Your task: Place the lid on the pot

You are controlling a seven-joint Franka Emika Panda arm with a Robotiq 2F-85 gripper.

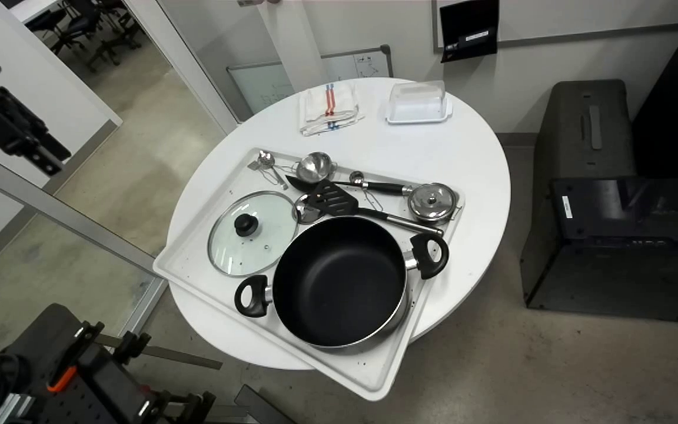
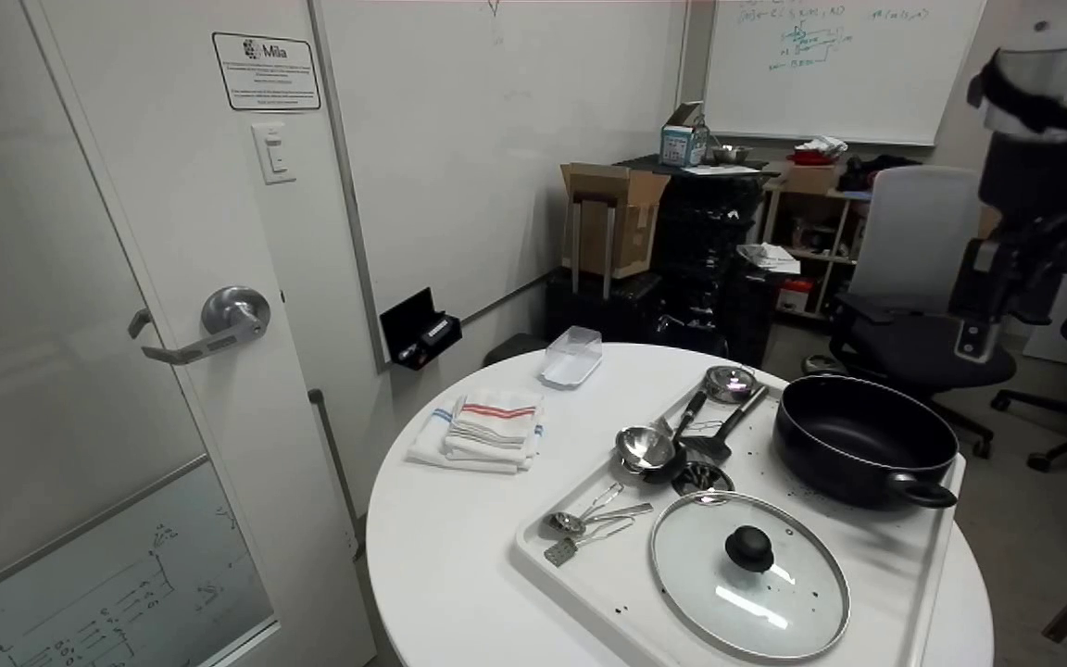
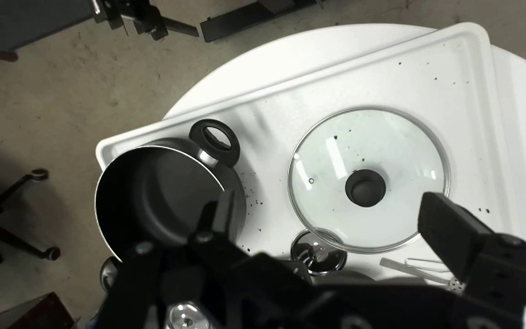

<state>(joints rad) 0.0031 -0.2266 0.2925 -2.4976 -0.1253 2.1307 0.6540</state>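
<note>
The clear glass lid [image 1: 274, 235] with a black knob lies flat on the white tray [image 1: 374, 371], knob up, beside the pot. It also shows in an exterior view [image 2: 728, 602] and in the wrist view [image 3: 381, 146]. The wide black pot [image 1: 339, 282] stands upright and uncovered on the tray, with two black loop handles; it shows in an exterior view [image 2: 853, 445] and at left in the wrist view [image 3: 162, 196]. My gripper [image 3: 329, 201] is open and empty, with its fingers wide apart. It hangs above and apart from the tray in both exterior views [image 1: 50, 159] [image 2: 973, 338].
Steel and black utensils, including a slotted spatula [image 1: 333, 199] and a small steel lidded vessel [image 1: 432, 203], lie along the tray's back side. One round steel utensil [image 3: 318, 260] touches or overlaps the lid's rim. Folded towels [image 1: 332, 106] and a clear-lidded box [image 1: 416, 103] sit behind on the table.
</note>
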